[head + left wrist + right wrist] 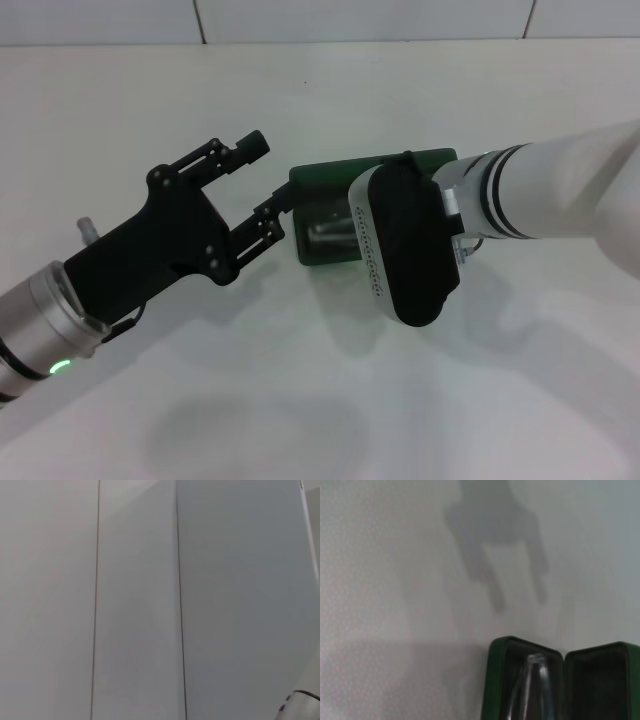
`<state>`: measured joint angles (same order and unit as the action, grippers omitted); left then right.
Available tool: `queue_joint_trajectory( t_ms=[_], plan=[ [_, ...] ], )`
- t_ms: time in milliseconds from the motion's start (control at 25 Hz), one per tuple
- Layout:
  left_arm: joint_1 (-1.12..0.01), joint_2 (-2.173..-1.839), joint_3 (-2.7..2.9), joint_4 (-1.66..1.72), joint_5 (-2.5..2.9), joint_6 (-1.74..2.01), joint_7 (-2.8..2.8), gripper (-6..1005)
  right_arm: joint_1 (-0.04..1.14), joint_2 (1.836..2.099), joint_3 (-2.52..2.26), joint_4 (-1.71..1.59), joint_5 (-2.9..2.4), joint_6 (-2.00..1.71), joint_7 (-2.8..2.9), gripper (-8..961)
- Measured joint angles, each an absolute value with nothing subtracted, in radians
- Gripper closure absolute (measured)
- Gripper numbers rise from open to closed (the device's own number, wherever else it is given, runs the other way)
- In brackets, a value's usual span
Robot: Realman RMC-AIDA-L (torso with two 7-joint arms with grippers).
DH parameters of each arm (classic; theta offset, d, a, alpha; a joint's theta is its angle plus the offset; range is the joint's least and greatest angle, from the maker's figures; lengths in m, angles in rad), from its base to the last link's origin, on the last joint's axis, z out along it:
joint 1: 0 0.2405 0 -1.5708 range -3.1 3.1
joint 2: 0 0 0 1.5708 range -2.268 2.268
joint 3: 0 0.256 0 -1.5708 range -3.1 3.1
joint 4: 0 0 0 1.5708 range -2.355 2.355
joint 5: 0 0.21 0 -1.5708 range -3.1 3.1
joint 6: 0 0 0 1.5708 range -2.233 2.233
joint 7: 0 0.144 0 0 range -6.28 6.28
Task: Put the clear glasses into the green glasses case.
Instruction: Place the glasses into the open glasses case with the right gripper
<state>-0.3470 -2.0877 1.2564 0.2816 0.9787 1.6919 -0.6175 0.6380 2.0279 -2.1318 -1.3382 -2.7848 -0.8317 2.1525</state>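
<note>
While the green glasses case [325, 215] lies open mid-frame with the clear glasses [532, 682] inside, the left gripper [262, 180] hovers wide beside it; the right gripper's spread cannot be told.

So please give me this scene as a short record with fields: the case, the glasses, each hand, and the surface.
case: green glasses case, open, on the white table
glasses: clear glasses, partly visible inside one half of the case in the right wrist view
left hand: left hand, fingers open, at the left end of the case
right hand: right arm over the case; fingers not visible
task state: glasses in the case, lid not closed
</note>
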Motion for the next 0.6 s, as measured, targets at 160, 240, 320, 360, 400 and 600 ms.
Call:
queue_joint_trajectory(
  t_ms=[160,240,320,360,400,600],
  plan=[
    [-0.355,-2.088,1.256,0.281,0.979,1.691,-0.612,420,0.632,2.028,-2.129,-1.339,-2.795,-0.826,2.153,763],
    [-0.356,-2.088,1.256,0.283,0.976,1.691,-0.612,420,0.624,2.028,-2.127,-1.346,-2.795,-0.817,2.153,747],
    [-0.358,-2.087,1.256,0.282,0.971,1.690,-0.612,420,0.618,2.028,-2.127,-1.356,-2.796,-0.813,2.153,746],
    [-0.360,-2.087,1.256,0.281,0.969,1.686,-0.612,420,0.613,2.028,-2.127,-1.364,-2.796,-0.813,2.153,745],
    [-0.362,-2.086,1.256,0.280,0.967,1.683,-0.612,421,0.603,2.028,-2.125,-1.378,-2.796,-0.814,2.153,745],
    [-0.365,-2.086,1.256,0.279,0.966,1.668,-0.612,421,0.577,2.028,-2.107,-1.425,-2.784,-0.837,2.152,743]
  ],
)
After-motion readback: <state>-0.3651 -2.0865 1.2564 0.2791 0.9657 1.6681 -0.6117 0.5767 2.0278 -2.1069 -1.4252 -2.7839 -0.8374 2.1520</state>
